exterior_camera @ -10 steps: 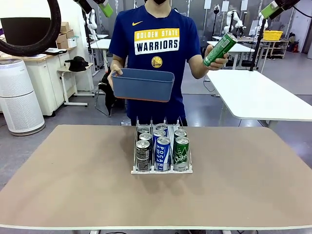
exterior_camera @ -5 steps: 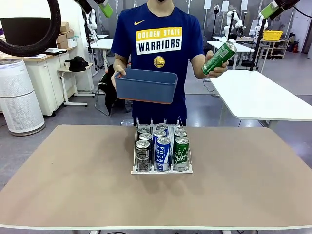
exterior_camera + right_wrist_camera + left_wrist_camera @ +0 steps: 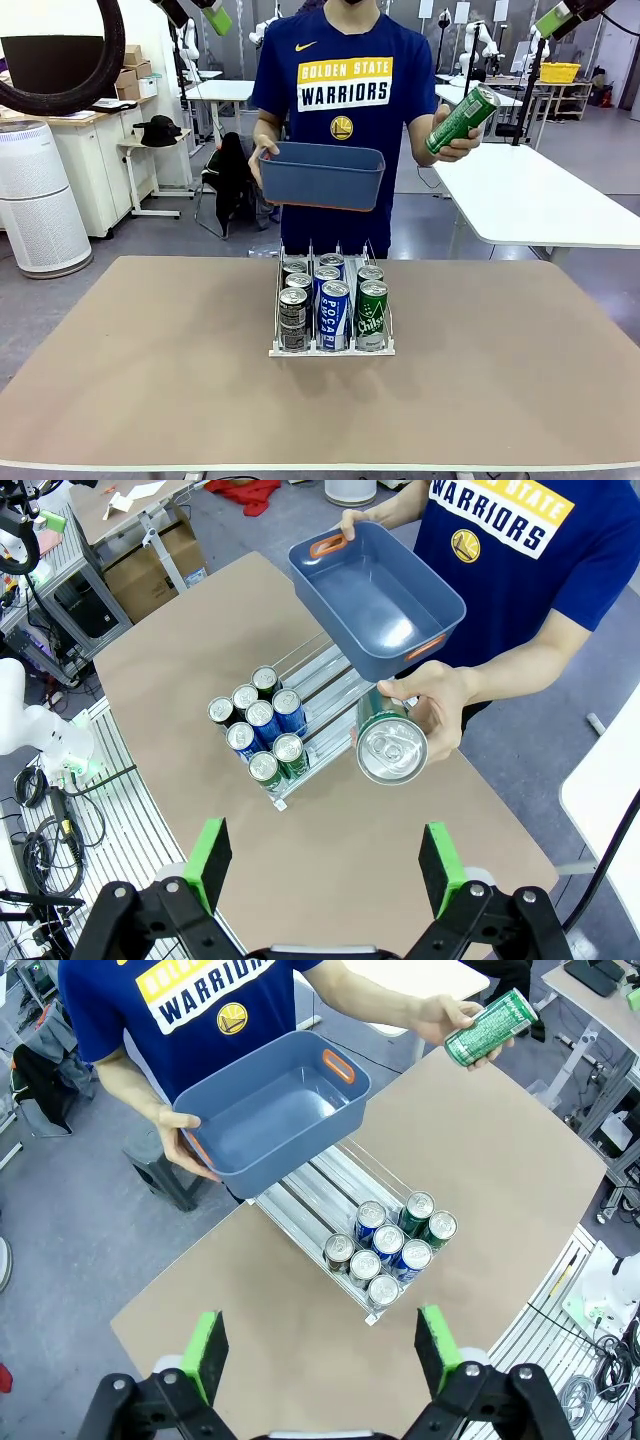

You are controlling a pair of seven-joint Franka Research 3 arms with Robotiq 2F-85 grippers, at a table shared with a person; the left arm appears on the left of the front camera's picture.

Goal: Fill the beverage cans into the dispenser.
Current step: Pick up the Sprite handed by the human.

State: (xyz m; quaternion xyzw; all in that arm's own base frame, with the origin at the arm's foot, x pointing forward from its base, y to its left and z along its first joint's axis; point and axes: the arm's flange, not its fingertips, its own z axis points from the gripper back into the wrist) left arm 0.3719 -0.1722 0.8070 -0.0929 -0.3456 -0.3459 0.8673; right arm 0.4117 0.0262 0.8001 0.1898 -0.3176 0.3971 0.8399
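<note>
Rack (image 3: pixel 331 349) at mid-surface (image 3: pixel 150 380), eight cans (image 3: pixel 333 313) queued toward its near lip; person's hand (image 3: pixel 458 147) holds a spare green can (image 3: pixel 460 119) and bin (image 3: pixel 322 175) beyond; left hand (image 3: pixel 318 1348) and right hand (image 3: pixel 323 868) open, empty, high above.

This was a robotics lab or test hall. Beyond the brown table (image 3: pixel 150 380) stood more white tables (image 3: pixel 540 190), and one farther off carried a yellow crate (image 3: pixel 559 72). A white air purifier (image 3: pixel 38 200) stood on the bare grey floor (image 3: pixel 160 235), near stacked cardboard boxes (image 3: pixel 133 72). Beyond the right fingers (image 3: pixel 208 860), cables (image 3: pixel 50 830) lay on a slatted metal frame (image 3: pixel 130 830) beside the table.
</note>
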